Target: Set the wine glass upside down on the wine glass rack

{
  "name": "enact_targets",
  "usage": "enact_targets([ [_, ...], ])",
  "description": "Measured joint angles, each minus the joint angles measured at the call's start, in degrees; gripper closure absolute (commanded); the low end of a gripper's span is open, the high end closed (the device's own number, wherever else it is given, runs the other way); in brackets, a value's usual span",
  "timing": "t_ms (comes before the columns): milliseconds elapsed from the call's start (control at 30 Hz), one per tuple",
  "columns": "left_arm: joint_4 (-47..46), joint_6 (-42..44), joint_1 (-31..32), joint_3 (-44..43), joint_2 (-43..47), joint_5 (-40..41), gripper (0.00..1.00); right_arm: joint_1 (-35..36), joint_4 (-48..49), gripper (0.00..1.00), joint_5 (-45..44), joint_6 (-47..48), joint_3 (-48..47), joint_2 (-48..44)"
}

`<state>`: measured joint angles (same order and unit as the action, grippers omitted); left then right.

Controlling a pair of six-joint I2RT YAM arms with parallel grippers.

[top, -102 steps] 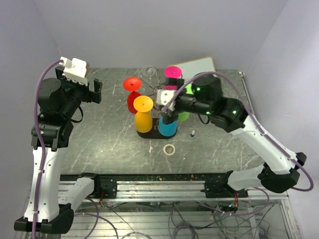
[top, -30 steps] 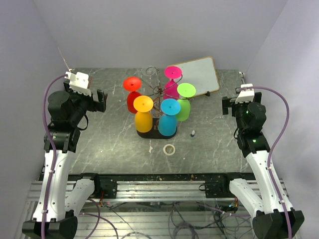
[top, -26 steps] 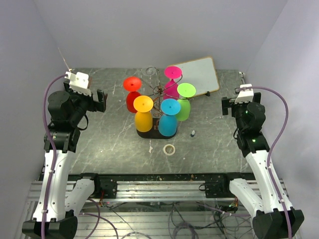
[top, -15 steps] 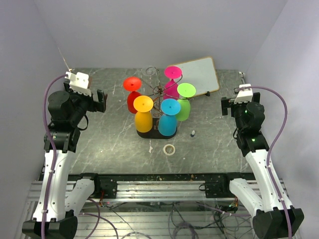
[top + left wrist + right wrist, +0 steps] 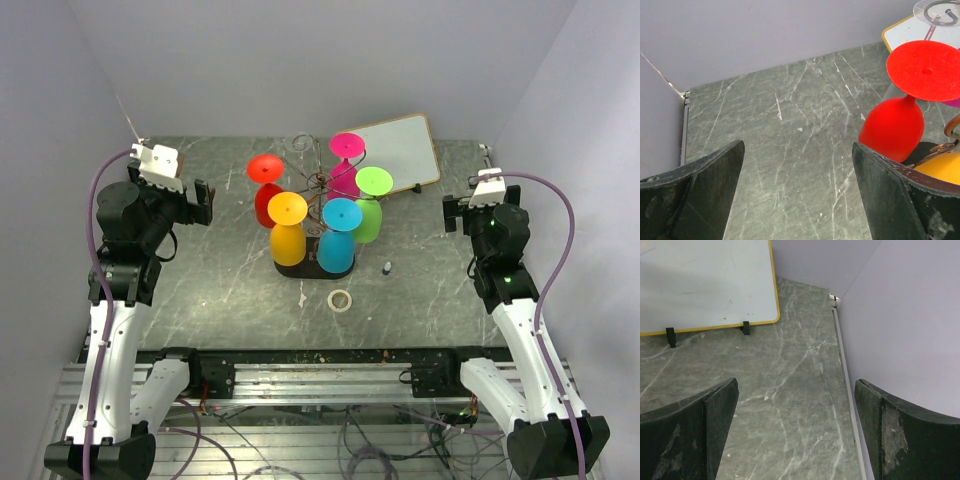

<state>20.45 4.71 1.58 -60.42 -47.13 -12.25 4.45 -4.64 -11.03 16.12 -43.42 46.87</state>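
Observation:
The wine glass rack [image 5: 316, 184], dark wire on a black oval base [image 5: 303, 269], stands mid-table. Several coloured wine glasses hang upside down on it: red [image 5: 265, 169], orange [image 5: 287, 209], blue [image 5: 340, 215], green [image 5: 373, 181] and pink [image 5: 347, 145]. A clear glass foot [image 5: 300, 148] shows at the rack's back. My left gripper [image 5: 200, 203] is open and empty, left of the rack; its wrist view shows the red glass [image 5: 894, 131]. My right gripper [image 5: 452, 212] is open and empty, well right of the rack, over bare table [image 5: 795, 405].
A white board [image 5: 400, 150] with a yellow rim stands at the back right, also in the right wrist view [image 5: 705, 285]. A tape ring [image 5: 340, 299] and a small dark object [image 5: 386, 267] lie in front of the rack. Walls close in on both sides.
Since 3.4 s ago the right arm has drawn back from the blue glass at the rack to the right side. The left arm lowered slightly. Nothing has moved in the last second.

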Motion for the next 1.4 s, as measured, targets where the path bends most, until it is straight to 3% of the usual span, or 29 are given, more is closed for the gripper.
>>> enact_targets([
  [1400, 0.0, 0.0, -0.2, 0.2, 0.2, 0.0, 0.01, 0.0, -0.4, 0.00, 1.2, 0.4, 0.2, 0.5],
])
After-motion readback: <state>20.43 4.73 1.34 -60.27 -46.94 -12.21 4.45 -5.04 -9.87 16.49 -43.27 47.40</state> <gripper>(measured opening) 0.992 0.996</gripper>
